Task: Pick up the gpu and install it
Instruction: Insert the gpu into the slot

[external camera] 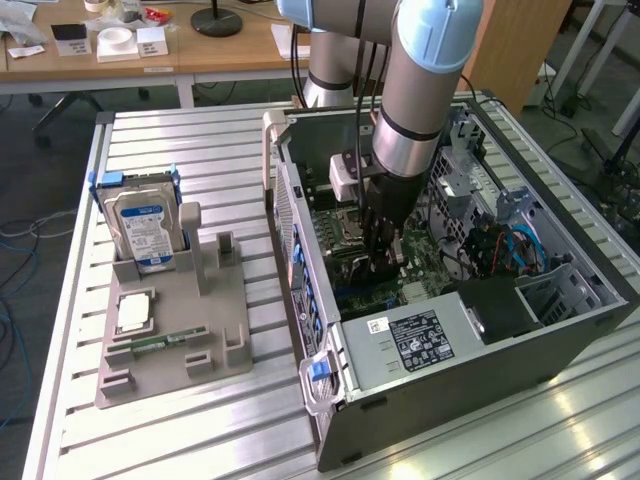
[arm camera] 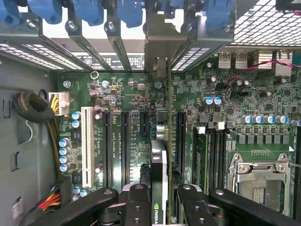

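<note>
My pincer (arm camera: 160,207) is closed on the gpu (arm camera: 159,165), its two dark fingers (arm camera: 136,205) pressing on either side of the card's top edge, with the card held edge-on between them. In the wrist view the gpu runs away from me towards the slotted rear wall of the case, its silver bracket end (arm camera: 157,47) standing against that wall, and the card sits over the motherboard (arm camera: 221,108) in line with the long dark expansion slots (arm camera: 124,146). Whether it is fully seated in a slot I cannot tell. Beside it on one side lies a white slot (arm camera: 87,146) and a row of blue-topped capacitors (arm camera: 64,153); on the other side is the processor socket (arm camera: 258,176) with its metal frame.

In the exterior view my arm (external camera: 425,90) reaches down into the open computer case (external camera: 450,350), which lies on the slatted metal bench (external camera: 180,420). On the exterior view's left, well apart from the case, a grey holder tray (external camera: 225,320) carries an upright hard drive (external camera: 143,232), a processor chip (external camera: 135,312) and a narrow memory stick (external camera: 160,342).
</note>
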You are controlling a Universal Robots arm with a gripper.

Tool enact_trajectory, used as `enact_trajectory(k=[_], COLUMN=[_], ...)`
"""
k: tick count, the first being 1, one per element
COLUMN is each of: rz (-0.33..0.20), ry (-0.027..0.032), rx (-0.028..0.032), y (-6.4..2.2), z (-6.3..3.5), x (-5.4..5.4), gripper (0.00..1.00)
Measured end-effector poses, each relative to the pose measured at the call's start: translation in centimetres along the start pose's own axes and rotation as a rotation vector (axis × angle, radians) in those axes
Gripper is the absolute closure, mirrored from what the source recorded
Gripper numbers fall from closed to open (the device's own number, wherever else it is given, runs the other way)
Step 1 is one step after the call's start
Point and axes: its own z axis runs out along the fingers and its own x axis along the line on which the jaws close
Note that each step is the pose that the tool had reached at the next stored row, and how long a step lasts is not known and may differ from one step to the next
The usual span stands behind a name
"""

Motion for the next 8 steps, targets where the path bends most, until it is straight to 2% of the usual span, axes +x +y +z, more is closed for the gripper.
enact_trajectory(k=[8], rz=[-0.002], ry=[-0.0033], rx=[-0.0001], y=[0.01], z=[0.13], x=[-0.08], gripper=[0.73])
